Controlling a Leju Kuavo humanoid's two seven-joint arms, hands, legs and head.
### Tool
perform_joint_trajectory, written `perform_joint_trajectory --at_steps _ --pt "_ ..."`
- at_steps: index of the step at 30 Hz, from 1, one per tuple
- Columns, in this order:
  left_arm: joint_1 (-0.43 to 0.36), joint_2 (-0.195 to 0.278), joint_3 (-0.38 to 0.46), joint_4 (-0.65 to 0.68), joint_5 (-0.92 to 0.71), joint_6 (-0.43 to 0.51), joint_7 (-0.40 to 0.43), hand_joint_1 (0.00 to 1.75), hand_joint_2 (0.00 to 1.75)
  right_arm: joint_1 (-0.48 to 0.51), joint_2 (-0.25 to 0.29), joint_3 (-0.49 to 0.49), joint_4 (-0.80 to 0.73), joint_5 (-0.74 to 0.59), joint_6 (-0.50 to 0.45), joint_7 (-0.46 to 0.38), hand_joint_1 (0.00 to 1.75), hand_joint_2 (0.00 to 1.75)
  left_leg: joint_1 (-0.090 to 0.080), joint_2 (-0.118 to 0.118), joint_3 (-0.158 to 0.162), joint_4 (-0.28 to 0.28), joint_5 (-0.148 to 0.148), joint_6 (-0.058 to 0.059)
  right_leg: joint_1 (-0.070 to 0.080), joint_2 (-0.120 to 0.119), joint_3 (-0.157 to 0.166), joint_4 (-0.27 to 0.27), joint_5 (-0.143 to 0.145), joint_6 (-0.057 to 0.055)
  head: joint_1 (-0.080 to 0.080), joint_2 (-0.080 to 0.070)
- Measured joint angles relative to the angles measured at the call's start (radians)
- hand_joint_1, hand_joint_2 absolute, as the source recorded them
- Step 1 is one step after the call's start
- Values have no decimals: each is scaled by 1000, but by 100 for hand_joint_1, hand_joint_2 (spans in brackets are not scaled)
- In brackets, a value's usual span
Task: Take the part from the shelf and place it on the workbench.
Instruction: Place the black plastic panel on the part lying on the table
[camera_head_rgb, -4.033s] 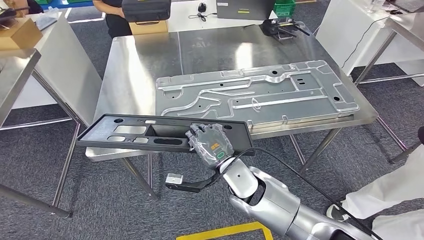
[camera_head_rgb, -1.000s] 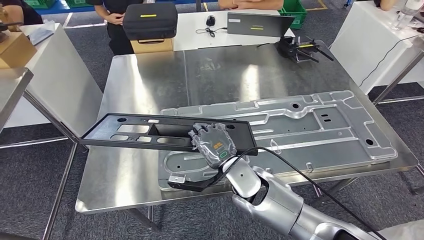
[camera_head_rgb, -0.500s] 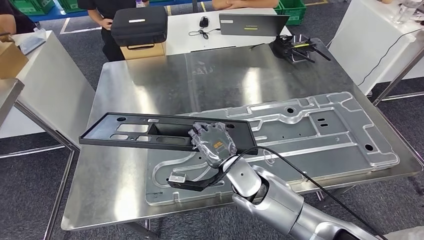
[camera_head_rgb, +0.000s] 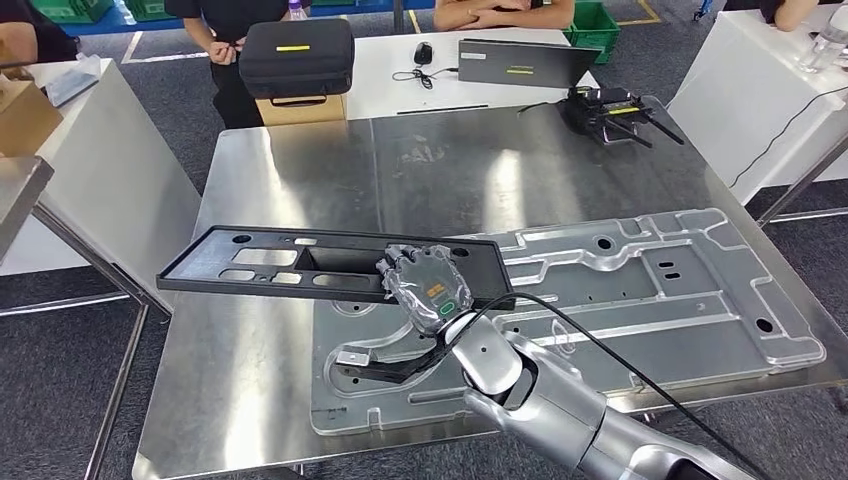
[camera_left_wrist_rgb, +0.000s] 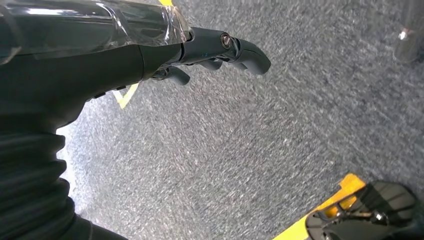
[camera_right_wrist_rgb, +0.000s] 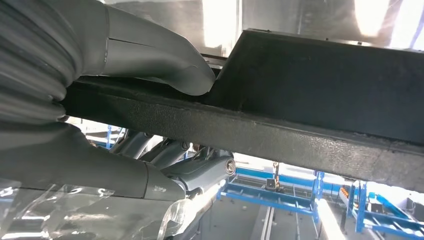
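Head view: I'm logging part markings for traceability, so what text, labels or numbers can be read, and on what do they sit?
No text here can be read.
Orange label on the back of the right hand: too small to read.
Yellow strip on the black carrying case: no readable characters.
Yellow-green strip on the laptop: blurred.
Faint marks on the workbench: illegible.
Black part and stamped metal panel: no markings visible.

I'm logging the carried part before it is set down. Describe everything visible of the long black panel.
The long black panel is a flat, matte black rectangular frame with a raised rim, several cutouts and small holes, plastic by its look. The right robot hand grips its near edge, thumb on one face and fingers on the other. It is held roughly level above the steel workbench, partly over the large grey metal plate.
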Motion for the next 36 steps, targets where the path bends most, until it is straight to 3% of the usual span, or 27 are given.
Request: perform_joint_trajectory --at_steps 2,3,7,9,11,12,13,14,16,18,19,21,22,23,26,33,36 --pt "-2 0 0 0 0 0 1 0 175 -1 1 0 0 0 0 0 175 175 -5 -1 8 3 -16 -11 -2 -2 48 -116 47 -3 1 0" --pt "-2 1 0 0 -1 0 0 0 175 -1 1 0 1 -1 -1 1 175 175 -8 -1 8 4 -20 -16 -1 -2 56 -138 49 -7 1 0" --pt "-3 1 0 0 -13 -7 -40 0 175 -1 2 0 1 -1 0 2 175 175 -3 3 0 31 -44 -33 1 0 61 -142 39 -31 0 0" --pt "-6 1 0 0 -22 -9 -60 0 175 -1 2 -1 1 -2 3 2 175 175 1 4 -58 144 -93 -44 -1 0 68 -143 34 -40 -2 0" --pt "-5 1 0 0 -25 -9 -63 0 175 0 1 -1 1 -3 8 2 87 87 3 5 -142 287 -137 -51 0 1 72 -143 27 -45 -2 0" --pt "-3 1 0 0 -25 -8 -63 0 175 1 1 -1 1 -4 9 1 44 44 3 5 -171 322 -136 -51 1 3 76 -142 24 -46 -2 0" --pt "-1 1 0 0 -26 -9 -64 0 175 1 1 -1 1 -4 10 1 0 0 4 5 -179 315 -113 -51 1 5 81 -142 20 -45 -2 0" --pt "0 1 0 0 -28 -9 -66 0 175 1 1 -1 1 -5 10 1 0 0 3 5 -166 266 -72 -48 1 6 89 -142 15 -44 -2 0" --pt "-1 1 0 0 -32 -7 -70 0 175 0 1 -1 1 -5 10 0 0 0 0 5 -108 116 13 -37 2 8 105 -144 5 -38 -2 0" --pt "-3 1 0 0 -31 -3 -73 0 175 -2 0 -1 1 -6 10 0 0 0 -3 5 -70 26 46 -34 7 9 112 -143 -5 -37 -1 0" --pt "-5 1 0 0 -29 -2 -72 0 175 -2 -1 -1 1 -7 10 -1 0 0 -3 5 -64 18 42 -39 10 10 112 -142 -7 -46 -1 0" --pt "-6 0 0 0 -22 -4 -69 0 87 -3 -1 -2 1 -8 9 -1 0 0 -1 4 -63 11 44 -48 14 9 113 -142 -9 -64 1 0" --pt "-6 1 0 0 -18 -6 -68 0 44 -3 -1 -2 1 -8 9 -1 0 0 -3 3 -63 12 43 -46 13 9 114 -145 -7 -66 1 0" --pt "-6 2 0 0 -15 -7 -69 0 0 -4 -1 -2 1 -9 9 -1 0 0 -4 3 -63 12 42 -44 13 8 116 -149 -5 -58 2 0" --pt "-6 4 0 0 -14 -10 -71 0 0 -5 -1 -2 1 -11 9 -1 0 0 -6 2 -64 13 41 -38 11 7 119 -156 -4 -40 2 0" --pt "-6 5 0 0 -15 -18 -66 0 0 -5 -1 -2 1 -15 9 -3 0 0 -6 2 -64 15 39 -34 9 6 120 -159 -2 -35 2 0" --pt "-5 8 1 0 -12 -19 -68 0 0 -6 0 -2 0 -16 9 -3 0 0 -4 3 -54 -2 48 -12 5 5 127 -172 5 -17 2 0"
